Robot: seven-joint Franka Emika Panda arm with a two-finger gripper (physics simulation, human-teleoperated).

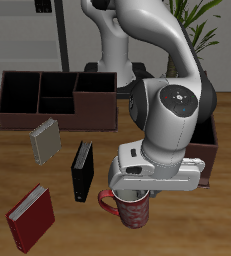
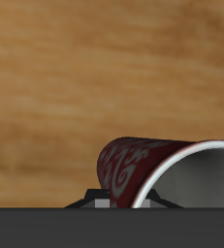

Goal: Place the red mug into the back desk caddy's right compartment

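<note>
The red mug [image 1: 134, 211] has a pale pattern and a loop handle, and it stands upright near the table's front edge. My gripper [image 1: 133, 190] sits right on top of it, shut on its rim. In the wrist view the red mug [image 2: 138, 165] fills the near field with its greyish-white inside showing, and the fingers are mostly hidden. The back desk caddy [image 1: 57, 118], long, low and dark brown, lies far back across the table. Its compartments look empty. I cannot tell which end section is the right compartment.
A black book [image 1: 82, 170] stands just beside the mug. A grey book [image 1: 45, 140] lies in front of the long caddy, and a red book [image 1: 31, 218] lies at the front edge. A taller dark-brown caddy [image 1: 209, 145] is partly hidden behind my arm.
</note>
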